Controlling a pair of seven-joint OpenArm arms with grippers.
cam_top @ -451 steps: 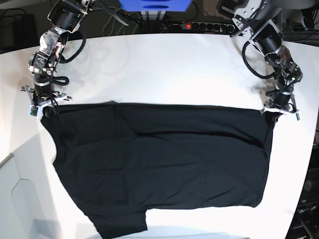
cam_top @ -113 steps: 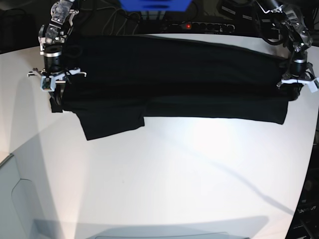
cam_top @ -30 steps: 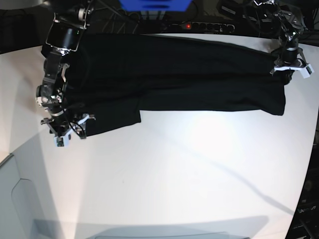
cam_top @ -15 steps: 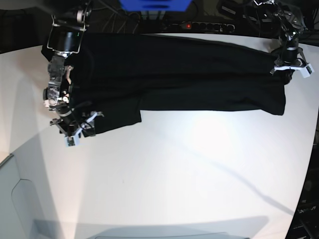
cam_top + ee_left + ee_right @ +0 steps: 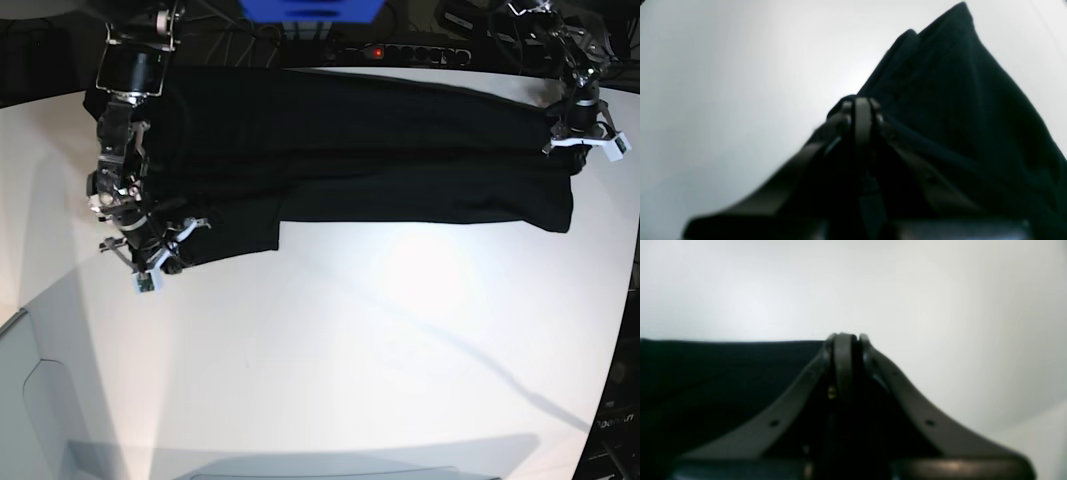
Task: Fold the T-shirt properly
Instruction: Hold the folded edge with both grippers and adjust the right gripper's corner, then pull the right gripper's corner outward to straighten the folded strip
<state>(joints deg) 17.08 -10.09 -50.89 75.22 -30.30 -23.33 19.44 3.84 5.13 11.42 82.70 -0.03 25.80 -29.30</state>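
base view, table: white round-edged tabletop (image 5: 400,330), bare and glare-lit across the near half, long thin shadow lines running to the near right.
base view, room: dark behind the far edge; black power strip with a red lit switch (image 5: 405,52), blue box (image 5: 310,10) above it, cables around both.
base view, shirt: large plain black cloth T-shirt (image 5: 380,150) folded into a wide band along the far edge, one sleeve flap sticking out nearer at the left.
base view, right gripper (image 5: 160,258): at the left sleeve flap's corner, low on the cloth.
base view, left gripper (image 5: 578,150): at the band's far right corner.
left wrist view: jaws closed together, clamped on a black fold of the shirt; cloth rises in a peak behind, white surface on both sides.
right wrist view: jaws pressed together; cannot tell whether any cloth is pinched. Shirt edge is a flat dark strip to the left, plain white table beyond. Blurry.
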